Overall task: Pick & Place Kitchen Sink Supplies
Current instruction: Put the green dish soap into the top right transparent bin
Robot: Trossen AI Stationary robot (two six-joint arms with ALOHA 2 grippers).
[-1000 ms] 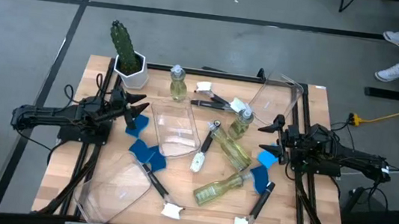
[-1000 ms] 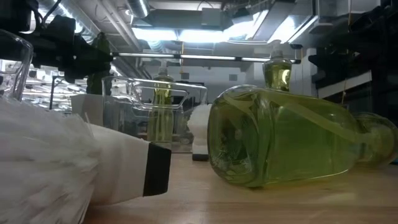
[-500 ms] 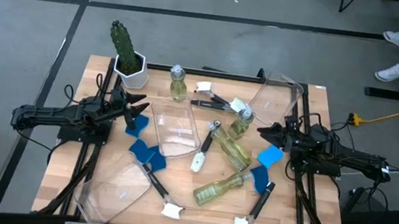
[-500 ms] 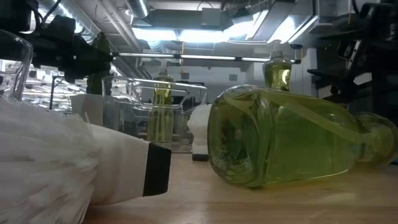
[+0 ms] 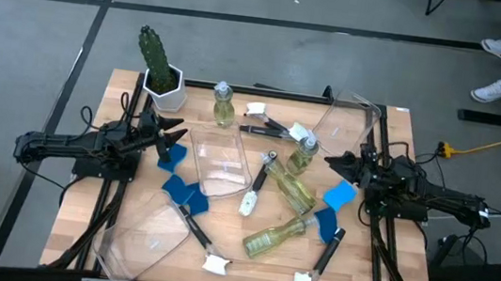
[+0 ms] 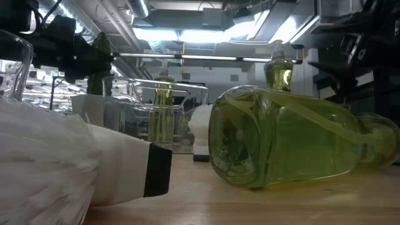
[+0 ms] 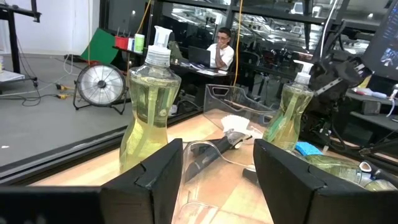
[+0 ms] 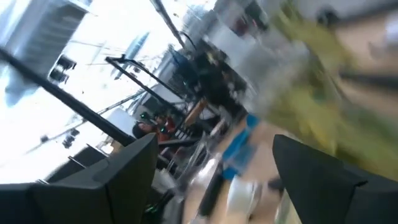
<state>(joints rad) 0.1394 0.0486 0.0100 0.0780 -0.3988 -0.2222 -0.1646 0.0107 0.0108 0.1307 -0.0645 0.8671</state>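
Hovering at the right side of the table, the right gripper has its fingers spread wide with nothing between them, turning well above the table near a blue sponge and close to an upright soap bottle. A descent from here could go wrong in two ways: one finger might clip that upright bottle and topple it, or the flat sponge might slide away on the wood instead of being pinched, since it offers little height to grip. Two more bottles lie on their sides just beside the sponge and could roll if nudged. The left gripper waits at the left side, also open and empty, over another blue sponge.

The supplies are scattered across the table: clear pump bottles filled with yellowish-green soap, one standing near the far edge; thin blue sponges; and black-handled brushes with white heads, one lying beside the clear bin at the centre. Nothing appears to be inside that bin yet.
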